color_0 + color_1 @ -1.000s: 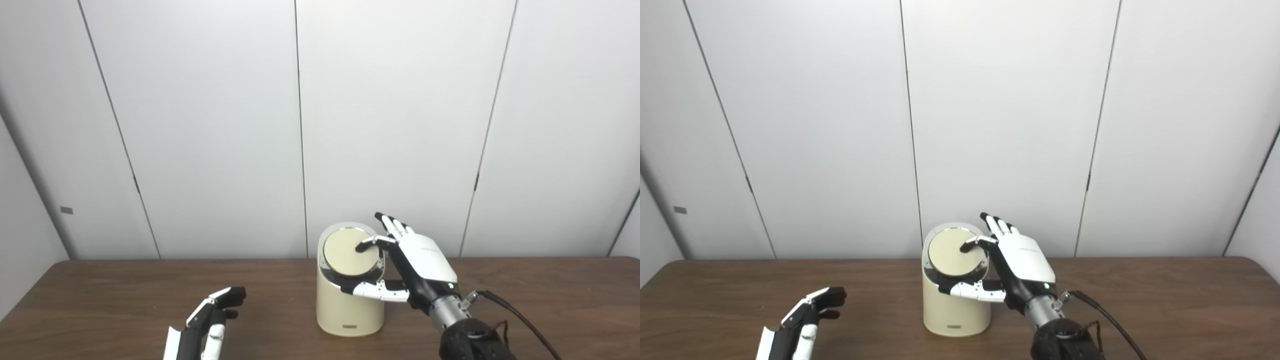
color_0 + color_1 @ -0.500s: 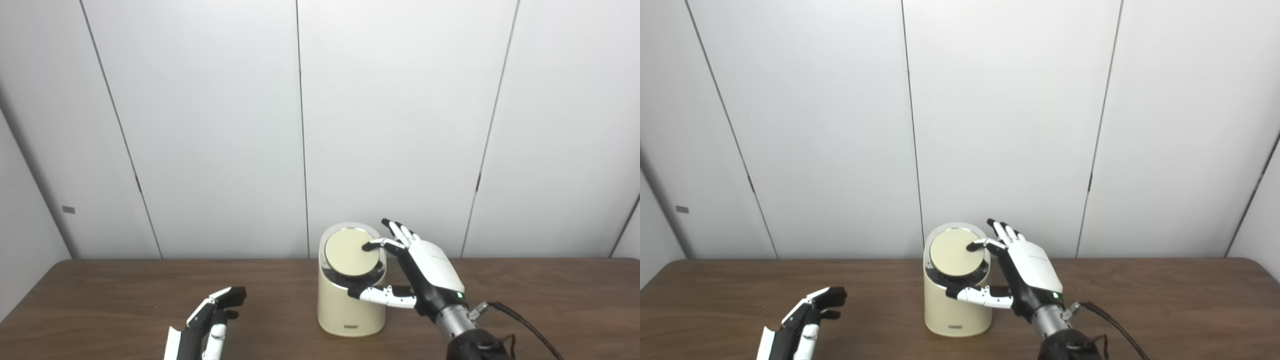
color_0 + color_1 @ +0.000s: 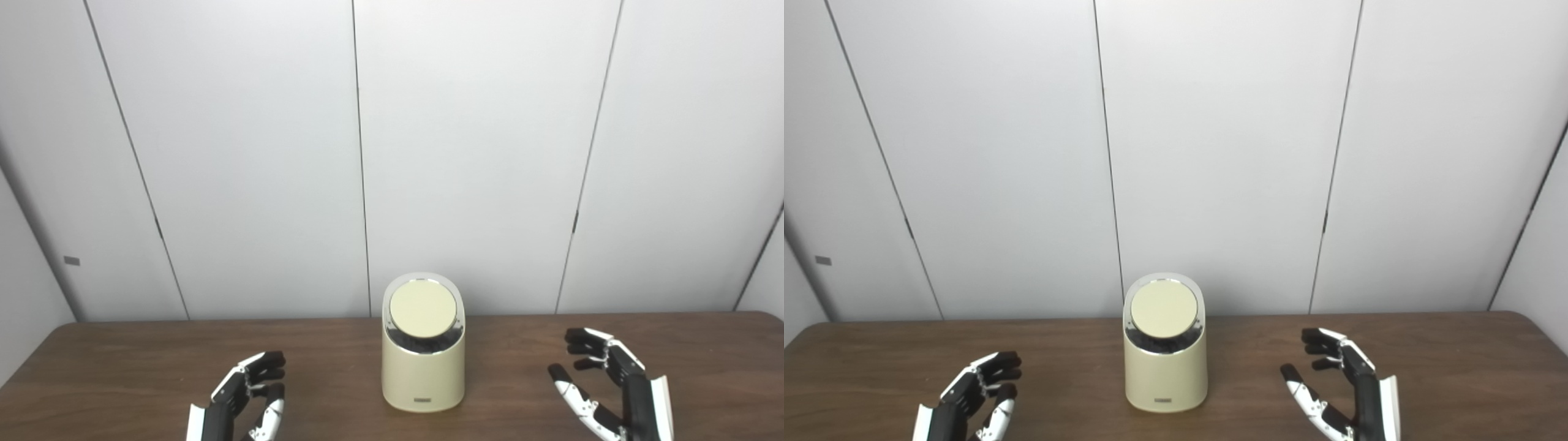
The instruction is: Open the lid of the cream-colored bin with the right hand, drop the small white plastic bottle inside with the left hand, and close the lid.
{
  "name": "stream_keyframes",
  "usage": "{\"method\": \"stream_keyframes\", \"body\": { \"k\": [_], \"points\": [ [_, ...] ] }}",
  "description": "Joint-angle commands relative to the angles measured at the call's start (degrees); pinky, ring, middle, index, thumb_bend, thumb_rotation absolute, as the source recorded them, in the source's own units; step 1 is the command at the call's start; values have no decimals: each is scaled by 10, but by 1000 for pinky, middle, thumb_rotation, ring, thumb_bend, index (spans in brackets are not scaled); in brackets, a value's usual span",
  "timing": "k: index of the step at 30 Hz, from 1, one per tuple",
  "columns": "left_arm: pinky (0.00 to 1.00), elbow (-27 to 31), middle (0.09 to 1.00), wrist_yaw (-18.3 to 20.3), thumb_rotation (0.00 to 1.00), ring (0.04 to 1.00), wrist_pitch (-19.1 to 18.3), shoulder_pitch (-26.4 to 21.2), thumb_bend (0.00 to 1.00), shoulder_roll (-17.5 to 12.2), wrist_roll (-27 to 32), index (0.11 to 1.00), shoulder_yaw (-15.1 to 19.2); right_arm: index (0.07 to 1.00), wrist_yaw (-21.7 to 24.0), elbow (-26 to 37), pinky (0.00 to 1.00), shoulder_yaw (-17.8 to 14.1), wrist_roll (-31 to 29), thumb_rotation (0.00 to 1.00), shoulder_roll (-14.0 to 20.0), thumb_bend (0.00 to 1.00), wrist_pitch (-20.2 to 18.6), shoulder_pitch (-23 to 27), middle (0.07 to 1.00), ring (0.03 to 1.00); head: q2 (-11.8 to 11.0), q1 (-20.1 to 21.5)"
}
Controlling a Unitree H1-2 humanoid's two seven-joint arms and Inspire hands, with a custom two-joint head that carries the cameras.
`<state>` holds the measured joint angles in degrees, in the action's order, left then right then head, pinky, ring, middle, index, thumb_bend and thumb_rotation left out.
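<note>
While the right hand [image 3: 606, 383] pressed a fingertip on the lid [image 3: 422, 309] half a second ago, it is now drawn back to the table's [image 3: 122, 361] near right, at about four o'clock from the cream-colored bin [image 3: 422, 373], well apart from it, with fingers spread and nothing between them. The whole picture has also shifted a little, so the head cameras have moved; the bin itself looks to stand where it stood.

Over at about eight o'clock from the bin, the left hand [image 3: 245, 398] lies low at the near edge, fingers loosely curled but apart, holding nothing, much as it was a second ago. Both hands sit clear of the bin on opposite sides.

As for the lid, the round cream disc sits tilted toward the cameras inside its pale rim, with a dark glossy band showing beneath its lower edge. I judge it shut, or very nearly so, though from this angle I cannot tell whether it has latched.

No small white plastic bottle shows anywhere on the table or in either hand. Whether it lies inside the bin cannot be seen, since the lid hides the interior. Judging from the empty hands, the covered bin and the retreat of the right hand, the task looks at or near its end.
</note>
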<state>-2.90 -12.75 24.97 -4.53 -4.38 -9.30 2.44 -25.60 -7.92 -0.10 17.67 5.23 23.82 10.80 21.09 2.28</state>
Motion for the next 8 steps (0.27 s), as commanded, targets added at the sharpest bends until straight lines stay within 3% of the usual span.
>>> {"method": "stream_keyframes", "body": {
  "k": [1,4,8],
  "points": [
    [556,5,696,0,162,659,18,-6,233,-8,5,704,2,663,-24,-23,528,18,-7,379,-4,302,31,-25,668,632,0,2],
    [553,1,695,-3,212,656,18,-3,237,-12,1,703,2,650,-45,-32,510,30,0,416,-3,303,31,-25,656,619,4,3],
    [553,-2,692,-6,265,655,19,-1,238,-13,-5,702,5,654,-58,-34,524,37,0,387,1,299,31,-25,665,629,6,4]
  ]
}}
